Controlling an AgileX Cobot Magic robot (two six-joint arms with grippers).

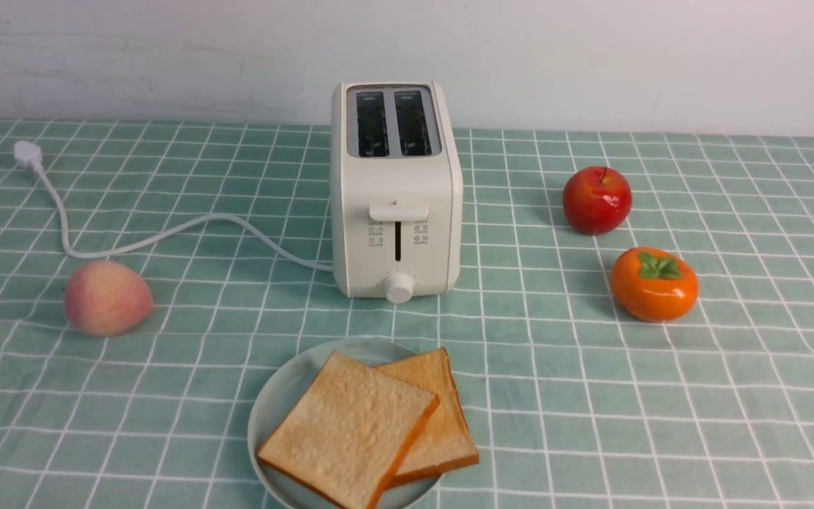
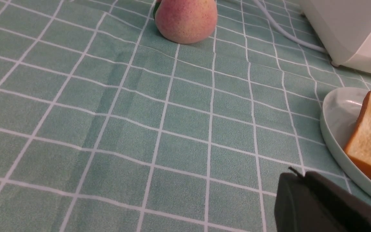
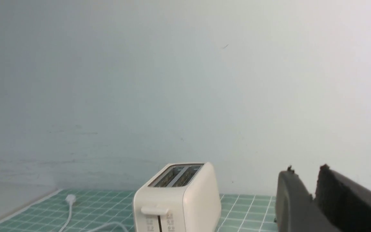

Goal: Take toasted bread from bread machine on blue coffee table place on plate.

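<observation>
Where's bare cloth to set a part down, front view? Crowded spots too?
Free: right foreground, between the toast and the persimmon; left foreground, nearer than the peach, left of the plate. Crowded: the toaster with the plate close in front; the cord blocks back left; the apple sits near the persimmon.

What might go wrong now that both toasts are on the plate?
The back slice pokes out past the plate's rim, so a bump might tip it off. The front slice lies partly on top of it, so it might slide if the plate gets moved. The toaster's white cord lies loose across the table, so an arm might snag it and tug the toaster.
</observation>
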